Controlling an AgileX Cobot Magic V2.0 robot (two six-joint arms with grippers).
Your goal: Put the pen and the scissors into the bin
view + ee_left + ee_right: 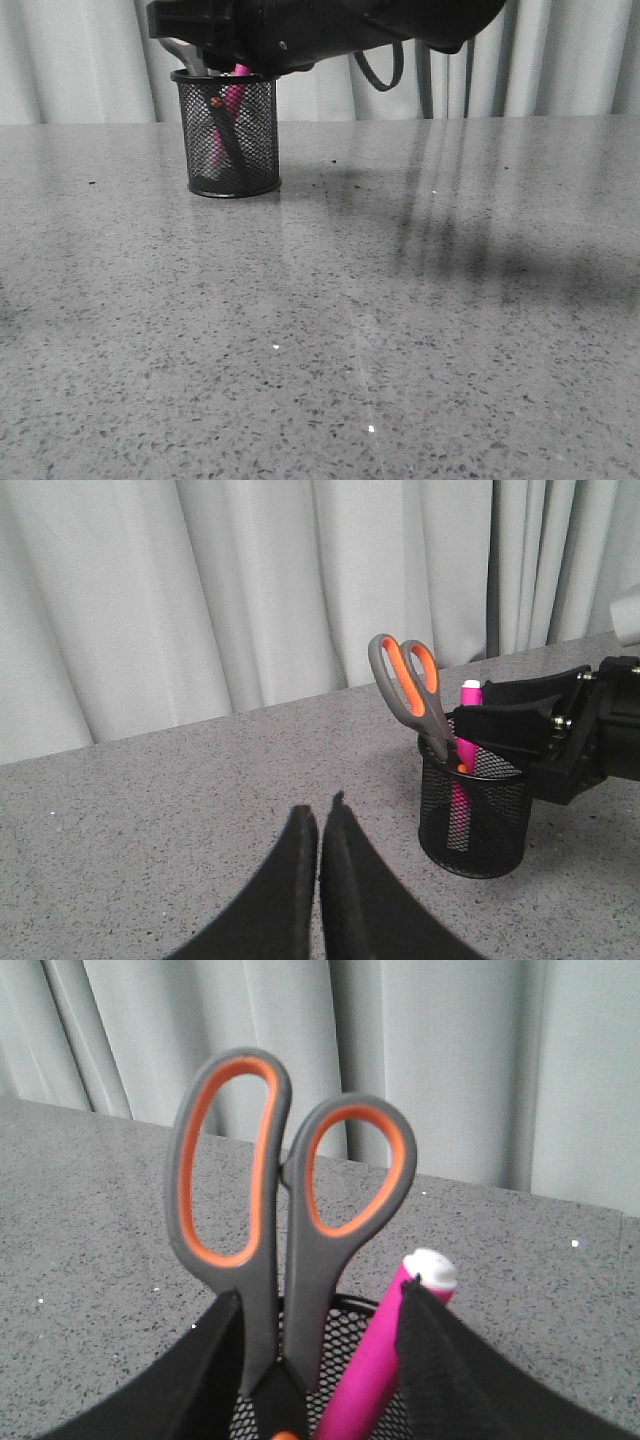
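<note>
The bin [232, 135], a small cylinder of black wire mesh with a solid rim and base, stands upright on the speckled grey stone-look desk [400, 330], far back and left of centre in the front view, before pale pleated curtains [250, 590]. Inside it stand the scissors [285, 1220], blades down and handles up, and the pen [385, 1350], a thick magenta cylinder with a rounded white end, leaning beside them. In the front view the mesh lets the pink of the pen and the orange pivot screw [216, 102] show through, but the black right arm [330, 30] crosses above the rim and hides the handles. The left wrist view gives what the front lacks: the grey handle loops with smooth orange lining rising clear of the rim, the pen's tip just beside them, and the right gripper [500, 720] level with the bin's top, close against the pen. The right wrist view looks straight at the two oval loops, one longer than the other, with its black fingers [450, 1360] a little apart at the bin's mouth, the scissors and pen between them; whether either finger touches the pen I cannot tell. The left gripper [322, 820] hovers over bare desk apart from the bin, its two tapered black fingers pressed together with nothing between them.
</note>
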